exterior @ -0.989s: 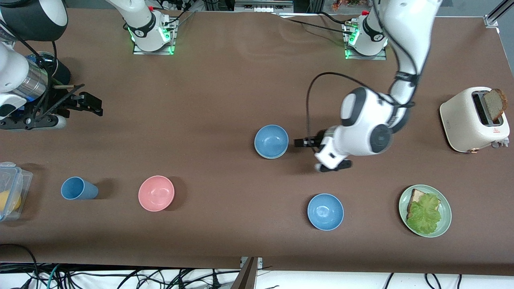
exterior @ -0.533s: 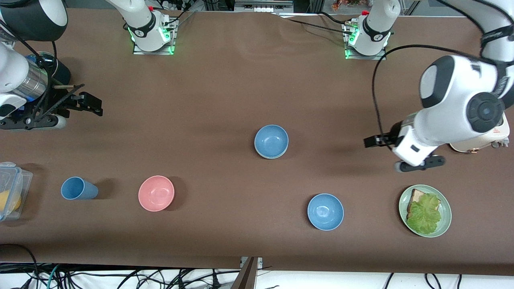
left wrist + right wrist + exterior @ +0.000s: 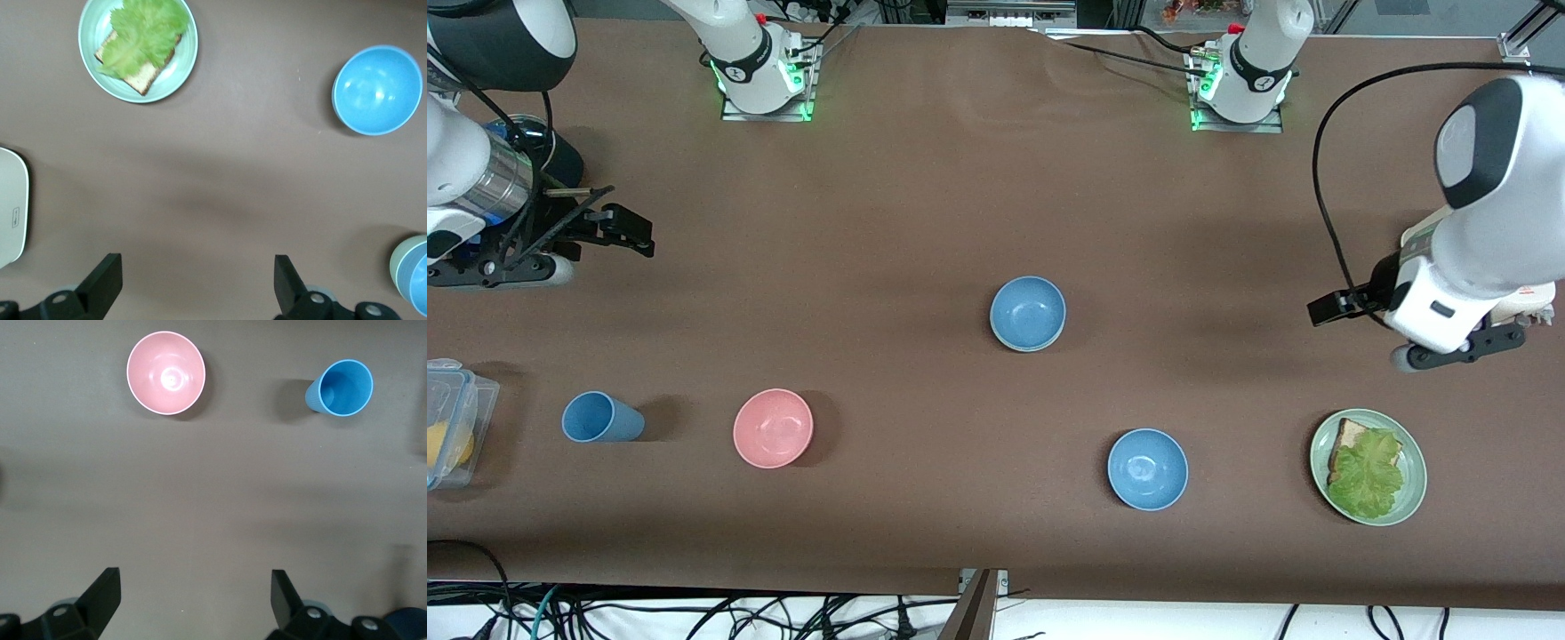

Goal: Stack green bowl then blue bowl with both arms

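Blue bowl (image 3: 1028, 311) nested in green bowl (image 3: 397, 265) mid-bench. Left end effector (image 3: 193, 280) spread, empty, over bare bench (image 3: 925, 196); right end effector (image 3: 193, 597) likewise.

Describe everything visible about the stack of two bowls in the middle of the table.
The stack of two small round matte bowls stands upright on the brown table cover, mid-table. A medium-blue bowl sits nested inside a pale mint-green bowl, whose rim shows only as a thin crescent below the blue one. The blue bowl's hollow is empty, with a faint sheen. Nothing else touches the stack; no gripper is near it. A second, separate blue bowl lies nearer the front camera.
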